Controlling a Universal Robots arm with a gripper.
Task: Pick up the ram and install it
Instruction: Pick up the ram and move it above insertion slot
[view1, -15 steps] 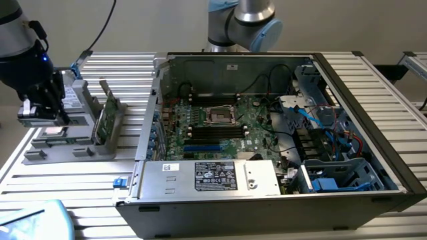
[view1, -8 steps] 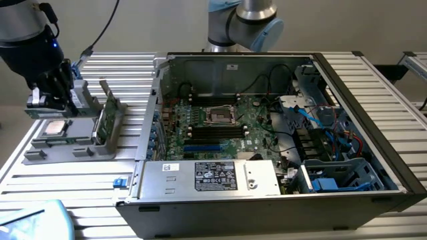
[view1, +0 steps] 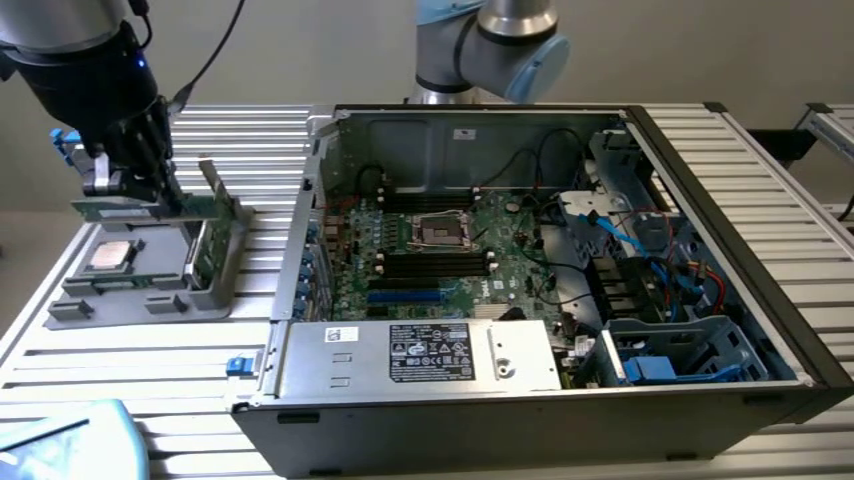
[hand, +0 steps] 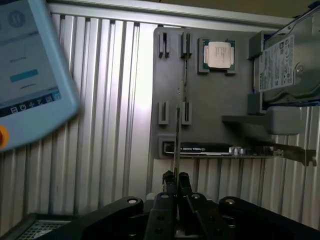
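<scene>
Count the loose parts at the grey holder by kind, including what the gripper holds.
ram: 2, one clamped in the gripper
CPU: 1
drive: 1
card: 1
Total: 5

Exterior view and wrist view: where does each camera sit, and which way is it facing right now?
Exterior view: off the arm, raised, looking down into the open black computer case and, at the exterior view's left, the grey plastic parts tray; the arm's jaws show, shut on the long flat green ram stick.
Wrist view: on the wrist, looking along the jaws and the edge-on ram stick down onto the tray.
Shared: tray, ram stick, square silver-topped processor.
</scene>
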